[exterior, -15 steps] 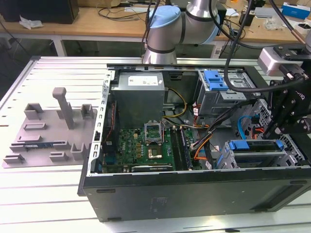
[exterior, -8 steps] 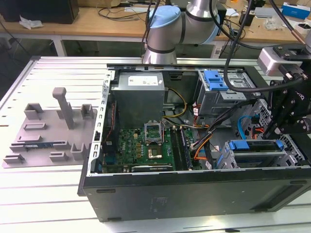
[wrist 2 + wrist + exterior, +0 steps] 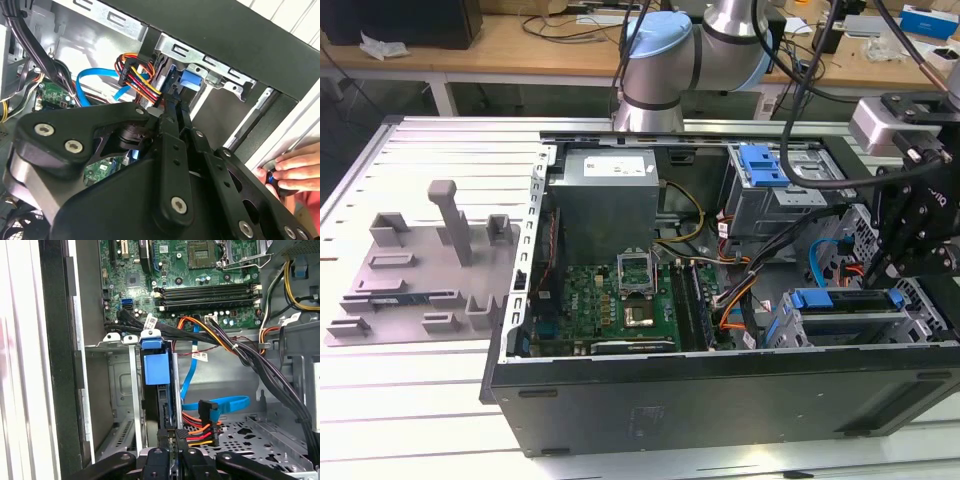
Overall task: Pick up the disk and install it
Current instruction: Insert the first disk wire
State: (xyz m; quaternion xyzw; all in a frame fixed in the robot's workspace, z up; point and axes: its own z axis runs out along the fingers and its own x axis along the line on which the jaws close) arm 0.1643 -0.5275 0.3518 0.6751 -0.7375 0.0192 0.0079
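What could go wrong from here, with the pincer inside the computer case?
The cable bundle lies right beside the pincer and could snag.
A person's hand is out beyond the case, well away from the pincer, but could be struck if it reached in.
The disk could jam in its bay if tilted.

From where I stand the tally runs: one open computer case point(image 3: 720, 390), and inside it one green motherboard point(image 3: 605, 300), one grey metal box point(image 3: 605, 200), one disk point(image 3: 840, 318) in a blue bracket and one small blue clip point(image 3: 763, 165). One robot arm point(image 3: 665, 60) with one gripper point(image 3: 174, 440). One grey fixture plate point(image 3: 410, 270) — and one hand point(image 3: 292, 170).
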